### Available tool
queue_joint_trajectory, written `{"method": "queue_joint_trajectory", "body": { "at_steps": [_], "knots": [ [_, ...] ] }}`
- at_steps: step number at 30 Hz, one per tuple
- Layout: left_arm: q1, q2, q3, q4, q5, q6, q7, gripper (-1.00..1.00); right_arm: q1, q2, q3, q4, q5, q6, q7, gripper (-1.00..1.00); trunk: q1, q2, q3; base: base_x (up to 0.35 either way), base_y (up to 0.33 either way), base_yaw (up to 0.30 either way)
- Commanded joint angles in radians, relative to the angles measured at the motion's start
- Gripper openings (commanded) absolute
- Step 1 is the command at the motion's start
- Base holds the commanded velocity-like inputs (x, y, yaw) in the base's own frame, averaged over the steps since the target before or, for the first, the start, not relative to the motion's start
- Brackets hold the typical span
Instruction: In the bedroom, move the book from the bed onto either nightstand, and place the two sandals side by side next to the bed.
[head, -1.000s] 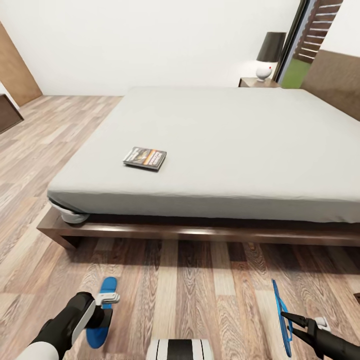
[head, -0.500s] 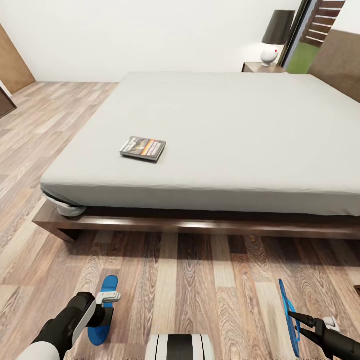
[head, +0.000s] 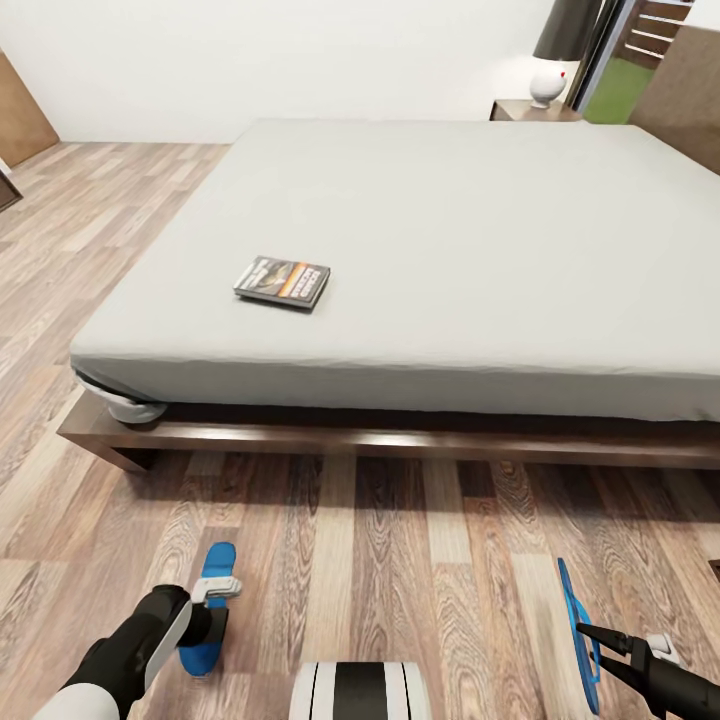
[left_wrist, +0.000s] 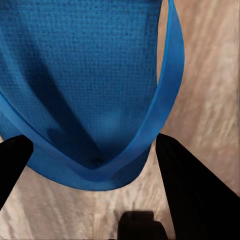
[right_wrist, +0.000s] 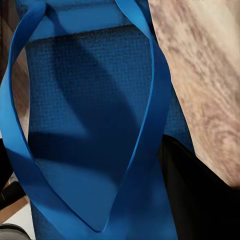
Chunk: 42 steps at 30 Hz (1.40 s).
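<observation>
Neither part of the task is finished: the book (head: 283, 281) lies on the bed (head: 480, 260) near its left edge, and a nightstand (head: 533, 110) with a lamp (head: 560, 50) is seen at the far right. One sandal (head: 208, 610) is held above the floor (head: 400, 580) by the left gripper (head: 212, 625), whose fingers straddle it; the other sandal (head: 578, 630), on edge, appears clamped by the right gripper (head: 592, 638). They are well apart.

The bed (head: 480, 230) carries a plain pale mattress on a dark wooden frame, and the book (head: 283, 281) lies flat on it toward the 9 o'clock side, near the front edge. At 1 o'clock beyond the bed a nightstand (head: 533, 110) bears a white-based lamp (head: 553, 62). Over the wood-plank floor (head: 400, 560) before the bed, one blue sandal (head: 209, 610) is held in the left gripper at 7 o'clock
</observation>
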Motion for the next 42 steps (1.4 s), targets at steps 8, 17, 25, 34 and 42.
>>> {"method": "queue_joint_trajectory", "body": {
  "at_steps": [8, 17, 25, 34, 42],
  "knots": [
    [0.0, 0.002, 0.058, 0.002, 0.007, -0.077, 0.005, -1.0, 0.0, -0.001, 0.008, 0.0, -0.011, 0.009, 0.0, -1.0, 0.0, 0.0, -0.001, 0.0, 0.0, 0.0],
    [0.0, 0.002, 0.062, 0.003, 0.008, -0.085, 0.005, -1.0, 0.0, -0.001, 0.008, 0.0, -0.011, 0.009, 0.0, -1.0, 0.0, 0.0, -0.001, 0.194, 0.165, 0.0],
    [0.0, 0.002, 0.062, 0.004, 0.008, -0.086, 0.005, -1.0, 0.0, -0.001, 0.008, 0.0, -0.011, 0.009, 0.0, -1.0, 0.0, 0.0, -0.001, 0.215, 0.258, 0.0],
    [0.0, 0.002, 0.059, 0.005, 0.008, -0.086, 0.005, -1.0, 0.0, -0.001, 0.008, -0.001, -0.011, 0.009, 0.0, -1.0, 0.0, 0.0, -0.001, 0.132, 0.2, 0.0],
    [0.0, 0.002, 0.061, 0.004, 0.008, -0.082, 0.008, -1.0, 0.0, -0.001, 0.008, 0.0, -0.011, 0.009, 0.0, -1.0, 0.0, -0.001, -0.005, 0.004, 0.006, 0.0]
  ]
}}
